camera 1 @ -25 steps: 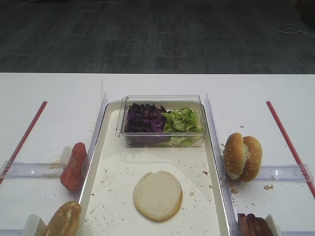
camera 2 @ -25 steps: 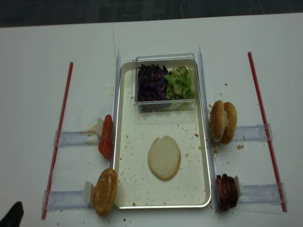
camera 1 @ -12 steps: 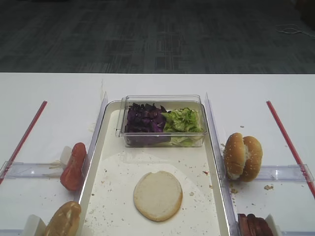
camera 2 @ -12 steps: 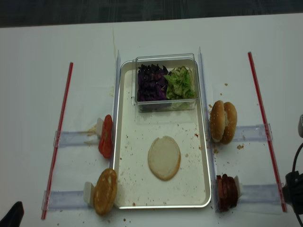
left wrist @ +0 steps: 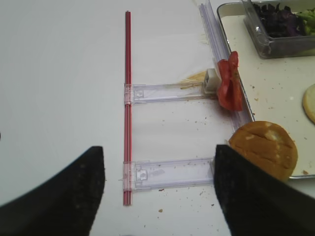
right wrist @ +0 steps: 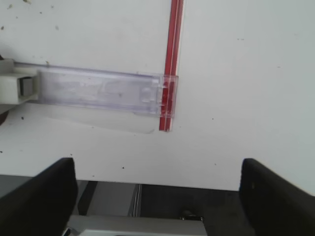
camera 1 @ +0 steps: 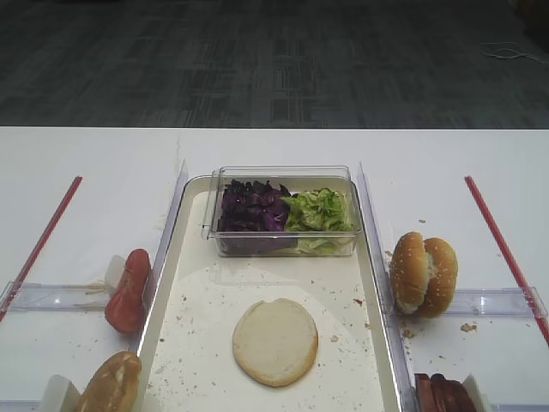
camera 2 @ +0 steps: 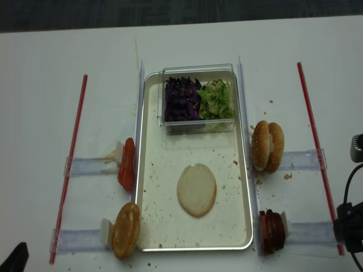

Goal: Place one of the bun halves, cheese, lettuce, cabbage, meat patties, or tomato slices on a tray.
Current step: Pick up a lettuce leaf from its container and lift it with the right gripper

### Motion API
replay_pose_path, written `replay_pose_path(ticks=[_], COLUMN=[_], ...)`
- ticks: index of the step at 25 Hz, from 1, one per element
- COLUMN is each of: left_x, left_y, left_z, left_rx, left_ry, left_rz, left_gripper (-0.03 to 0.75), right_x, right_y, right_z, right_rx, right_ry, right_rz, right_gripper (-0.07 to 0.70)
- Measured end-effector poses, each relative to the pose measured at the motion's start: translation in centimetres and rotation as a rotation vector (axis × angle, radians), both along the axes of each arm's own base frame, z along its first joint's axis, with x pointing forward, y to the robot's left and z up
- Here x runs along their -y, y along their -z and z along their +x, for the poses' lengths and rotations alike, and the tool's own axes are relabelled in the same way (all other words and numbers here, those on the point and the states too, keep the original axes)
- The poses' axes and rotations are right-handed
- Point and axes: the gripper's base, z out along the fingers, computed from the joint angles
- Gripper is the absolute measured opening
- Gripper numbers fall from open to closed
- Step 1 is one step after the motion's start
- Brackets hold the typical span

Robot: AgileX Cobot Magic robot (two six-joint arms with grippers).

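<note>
Right gripper (right wrist: pixel 157 196): jaws wide apart, empty, over bare table at the right edge by a red strip (right wrist: pixel 171 64).
Left gripper (left wrist: pixel 160 196): jaws apart, empty, hanging left of the tray (camera 2: pixel 148 187).
Done: one bun half (camera 2: pixel 197 189) lies cut face up mid-tray.
Left, judged: a further ingredient is not yet picked.
Nearest right jaws: meat patties (camera 2: pixel 271 230), just left; bun halves (camera 2: pixel 267 146) further up.
Nearest left jaws: tomato slices (left wrist: pixel 228 82), another bun (left wrist: pixel 263 149), both outside the tray.
Lettuce (camera 2: pixel 216 99), cabbage (camera 2: pixel 181 98): in the clear box on the tray.
</note>
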Motion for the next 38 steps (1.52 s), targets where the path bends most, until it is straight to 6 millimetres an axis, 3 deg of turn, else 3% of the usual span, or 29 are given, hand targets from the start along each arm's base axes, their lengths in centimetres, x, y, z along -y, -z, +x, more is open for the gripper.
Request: replay_pose_path(ticks=[5, 10, 20, 24, 30, 38], left_x=[0.0, 0.0, 0.0, 0.0, 0.0, 0.0], left_y=[0.0, 0.0, 0.0, 0.0, 0.0, 0.0], left_z=[0.0, 0.0, 0.0, 0.0, 0.0, 0.0], left_rx=[0.000, 0.000, 0.000, 0.000, 0.000, 0.000], left_ry=[0.000, 0.000, 0.000, 0.000, 0.000, 0.000], left_rz=[0.000, 0.000, 0.000, 0.000, 0.000, 0.000], left_gripper=[0.471, 0.471, 0.471, 0.471, 0.471, 0.471], right_x=[-0.1, -0.3, -0.7, 0.5, 1.3, 1.4], right_y=[0.0, 0.1, 0.3, 0.9, 1.7, 2.4], right_z=[1.3, 5.5, 19.6, 24.1, 27.6, 29.2], right_rx=[0.013, -0.011, -0.007, -0.009, -0.001, 0.001], right_ry=[0.030, 0.041, 0.043, 0.104, 0.120, 0.109], right_rz=[0.013, 0.015, 0.009, 0.041, 0.048, 0.044], right_gripper=[0.678, 0.629, 0.624, 0.622, 0.622, 0.622])
